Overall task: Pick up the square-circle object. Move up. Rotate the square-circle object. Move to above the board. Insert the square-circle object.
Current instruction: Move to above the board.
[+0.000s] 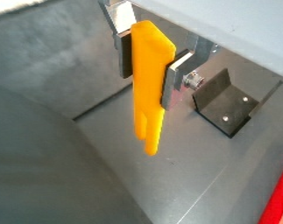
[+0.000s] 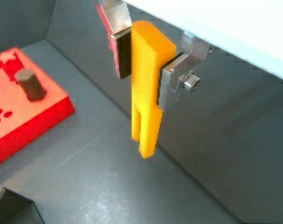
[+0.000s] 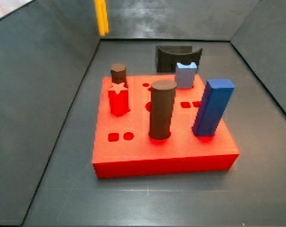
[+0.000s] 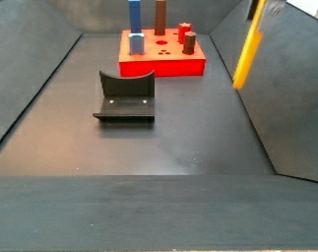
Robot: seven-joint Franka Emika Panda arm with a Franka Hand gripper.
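The square-circle object (image 1: 147,87) is a tall orange-yellow slab, and it hangs upright in the air with its split end pointing down. My gripper (image 1: 147,68) is shut on its upper part, one silver finger (image 1: 171,83) pressed against each narrow side; the same grip shows in a wrist view (image 2: 147,66). In a side view the slab (image 4: 248,44) hangs close to the right wall, well off the floor and apart from the board (image 4: 161,67). The board (image 3: 169,158) is a thick red block. In the other side view only the slab's lower part (image 3: 103,16) shows, far behind the board.
On the board stand a blue square post (image 3: 212,106), a dark brown cylinder (image 3: 163,109), a red peg (image 3: 118,89) and a small grey piece (image 3: 187,75). The dark fixture (image 4: 126,96) sits on the floor in front of the board. Grey walls enclose the floor.
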